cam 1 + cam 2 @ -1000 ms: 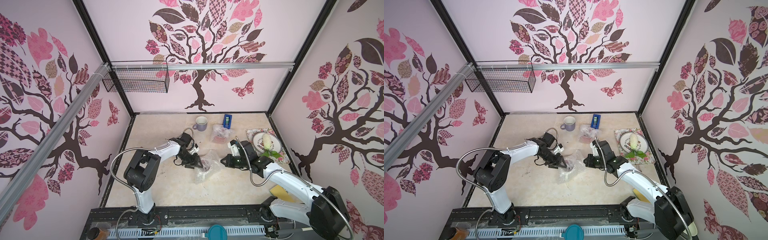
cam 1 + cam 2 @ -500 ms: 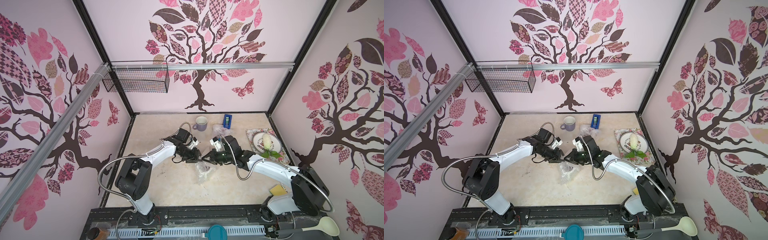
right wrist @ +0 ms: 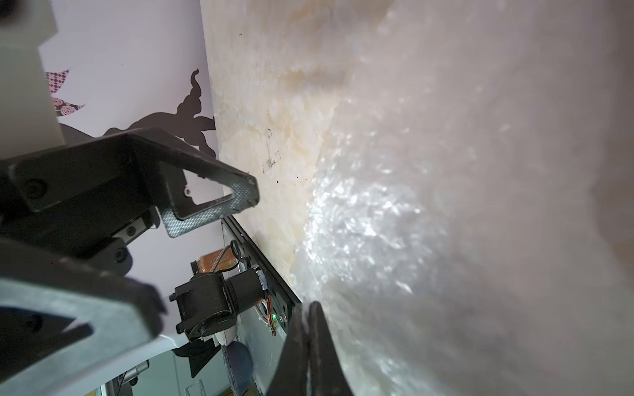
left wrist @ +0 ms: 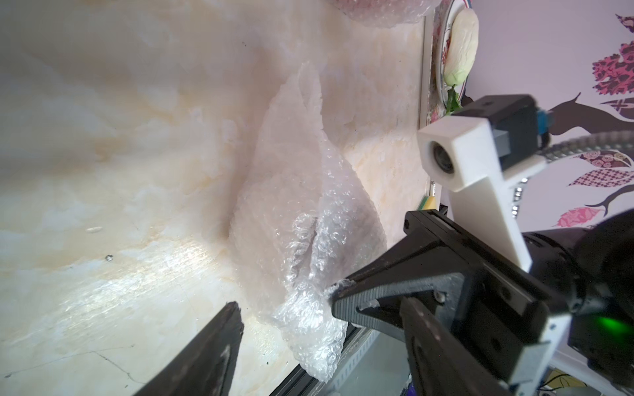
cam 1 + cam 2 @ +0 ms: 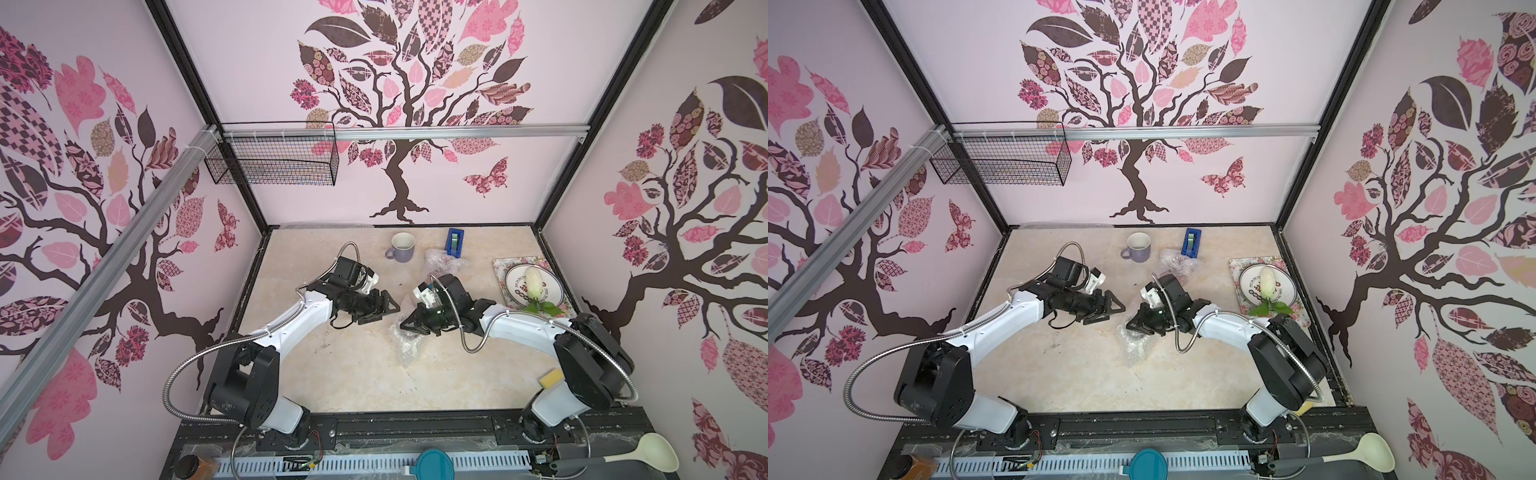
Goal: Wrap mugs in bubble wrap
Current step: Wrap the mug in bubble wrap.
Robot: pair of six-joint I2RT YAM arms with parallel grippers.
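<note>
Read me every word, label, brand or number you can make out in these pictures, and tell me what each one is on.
Nothing can be read clearly.
Plate: dark lettering runs round its rim, too small to read in both top views.
Lavender mug: no lettering visible.
Blue tape dispenser: no lettering visible.

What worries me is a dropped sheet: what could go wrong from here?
The right gripper pinches only an edge of the bubble wrap, so the hanging sheet may slip out. The left gripper is open and close beside it; a grab at the sheet could knock the two together.
</note>
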